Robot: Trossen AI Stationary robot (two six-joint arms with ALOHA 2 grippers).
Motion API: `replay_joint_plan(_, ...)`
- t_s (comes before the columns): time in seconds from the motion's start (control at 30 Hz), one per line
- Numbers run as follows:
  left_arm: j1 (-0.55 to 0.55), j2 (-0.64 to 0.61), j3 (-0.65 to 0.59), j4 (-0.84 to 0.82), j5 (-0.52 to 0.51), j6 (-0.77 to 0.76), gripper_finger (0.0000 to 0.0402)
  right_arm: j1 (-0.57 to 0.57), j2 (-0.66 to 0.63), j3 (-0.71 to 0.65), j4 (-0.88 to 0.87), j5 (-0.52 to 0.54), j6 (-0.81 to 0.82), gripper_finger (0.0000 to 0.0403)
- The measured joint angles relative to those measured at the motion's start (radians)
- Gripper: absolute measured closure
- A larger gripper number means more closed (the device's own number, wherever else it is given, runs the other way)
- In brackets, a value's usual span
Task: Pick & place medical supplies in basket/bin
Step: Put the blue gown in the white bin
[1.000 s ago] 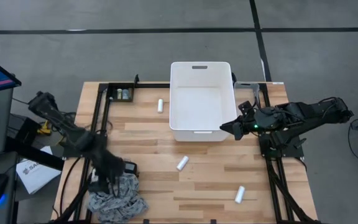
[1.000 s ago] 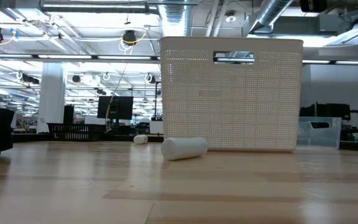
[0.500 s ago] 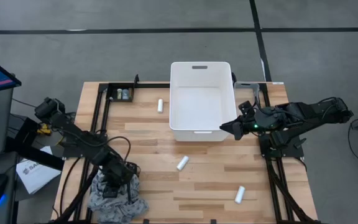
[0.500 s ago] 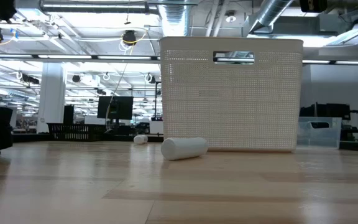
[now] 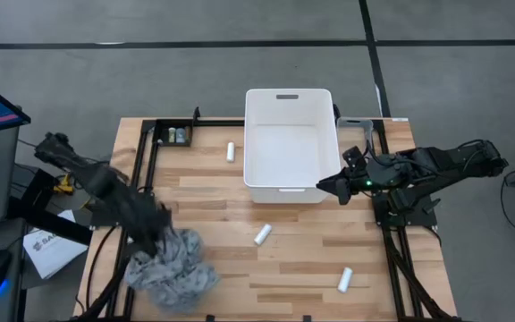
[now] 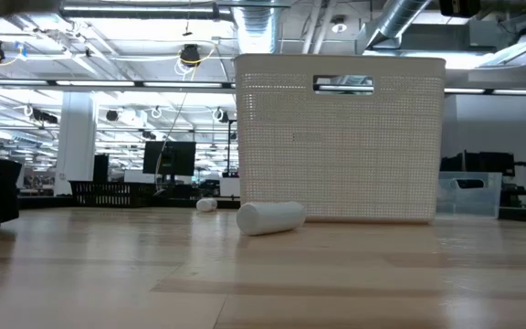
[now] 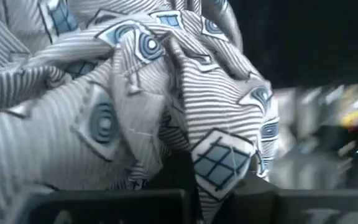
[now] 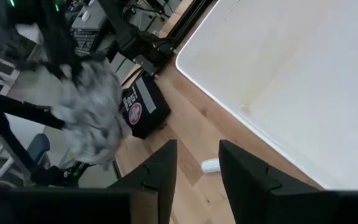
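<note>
Bright, even ceiling light (low view glares), with motion blur on the cloth bandage [image 5: 173,271].

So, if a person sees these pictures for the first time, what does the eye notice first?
Probably the grey patterned cloth bandage, bunched at the table's near left corner with the left gripper shut on it. Next, the big white tub at the table's far middle, with the right gripper open beside its near right corner.

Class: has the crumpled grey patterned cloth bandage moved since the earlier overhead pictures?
Yes. The grey patterned cloth bandage, gripped by the left gripper, has shifted slightly toward the white tub.
</note>
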State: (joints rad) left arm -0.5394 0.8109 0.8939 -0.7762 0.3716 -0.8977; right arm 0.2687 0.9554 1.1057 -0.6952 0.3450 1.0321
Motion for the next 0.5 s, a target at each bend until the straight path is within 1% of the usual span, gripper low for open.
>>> replay_joint_plan(0.1,0.118,-0.114,0.010,0.148,-0.033,0.003,0.0399,0.000,0.000,0.000,0.000,0.000,-0.013,0.0287)
replay_joint_plan(0.17,0.210,-0.172,0.012,0.285,-0.094,0.043,0.0399,-0.001,0.000,0.000,0.000,0.000,-0.024,0.0287)
replay_joint_plan(0.27,0.356,-0.192,0.013,0.499,-0.193,0.158,0.0400,-0.001,-0.001,0.000,0.000,0.001,-0.039,0.0287)
replay_joint_plan(0.33,0.454,-0.172,0.013,0.637,-0.210,0.251,0.0400,-0.002,-0.001,0.000,0.001,0.014,-0.051,0.0287)
replay_joint_plan(0.4,0.560,-0.110,0.015,0.773,-0.209,0.339,0.0400,-0.003,-0.001,0.000,0.001,0.027,-0.063,0.0287)
replay_joint_plan(0.47,0.670,-0.017,0.015,0.886,-0.186,0.382,0.0399,-0.013,-0.001,0.000,0.001,0.046,-0.072,0.0287)
replay_joint_plan(0.5,0.721,0.043,0.019,0.952,-0.155,0.388,0.0399,-0.021,-0.001,0.000,0.001,0.046,-0.076,0.0287)
